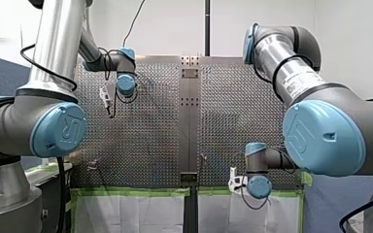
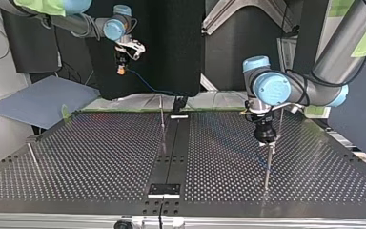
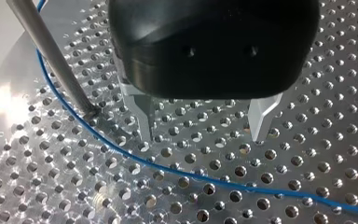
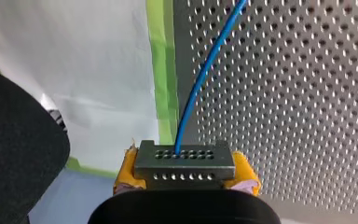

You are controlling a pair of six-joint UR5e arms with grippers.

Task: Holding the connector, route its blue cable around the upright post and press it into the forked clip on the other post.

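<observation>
your right gripper (image 4: 186,176) pinches the connector (image 4: 185,161) to steer the blue cable (image 4: 205,70), which seemingly brushes the post (image 3: 51,56) beside your spread, empty left gripper (image 3: 201,127).

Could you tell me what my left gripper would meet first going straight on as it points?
Probably the perforated table: my left gripper points down at bare holes, with the blue cable seemingly just beside it.
</observation>
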